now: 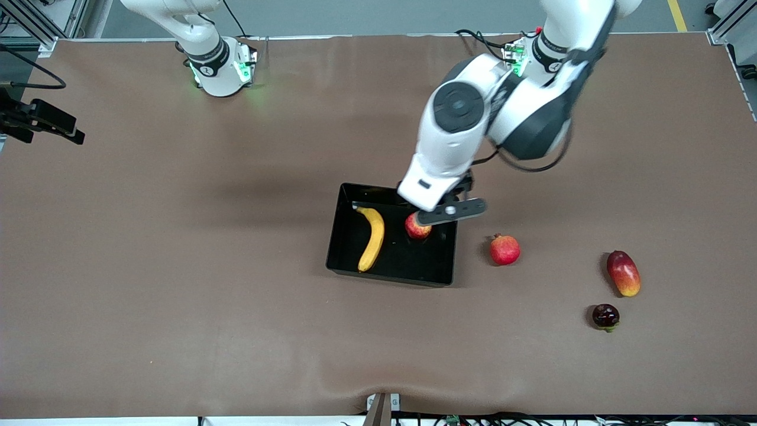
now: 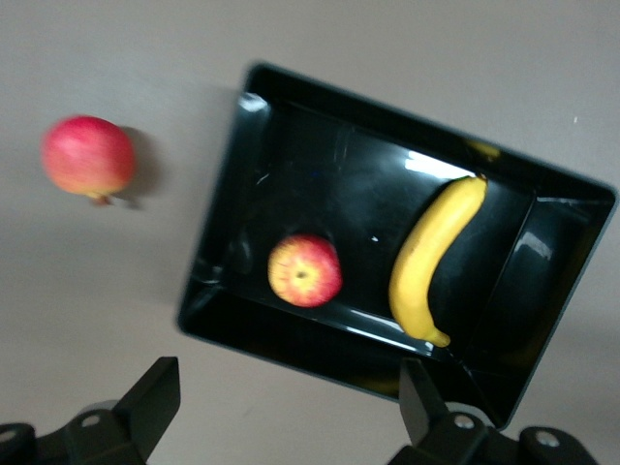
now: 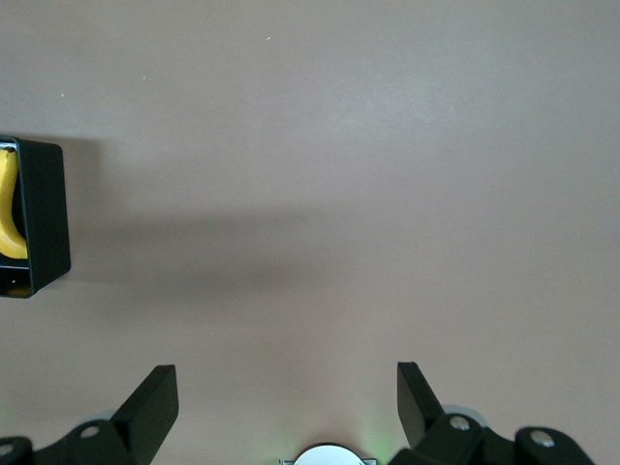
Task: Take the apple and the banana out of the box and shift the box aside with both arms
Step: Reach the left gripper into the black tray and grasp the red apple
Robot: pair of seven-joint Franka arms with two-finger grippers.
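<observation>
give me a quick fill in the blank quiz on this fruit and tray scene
1. The banana and the ____ lie in the black tray.
2. The left gripper hangs over the tray with its jaws ____.
3. The pomegranate lies on the ____, beside the tray.

Missing words: apple; open; table

The desk is covered edge to edge by a matte brown sheet, slightly rippled along its lower border in the front view. A strip of grey floor runs above the desk, crossed by a yellow floor line. Aluminium frame profiles stand at both upper corners. The robot's black right gripper projects over one end of the desk. Cables run along the lower border. Lighting is even and diffuse, producing soft shadows.
</observation>
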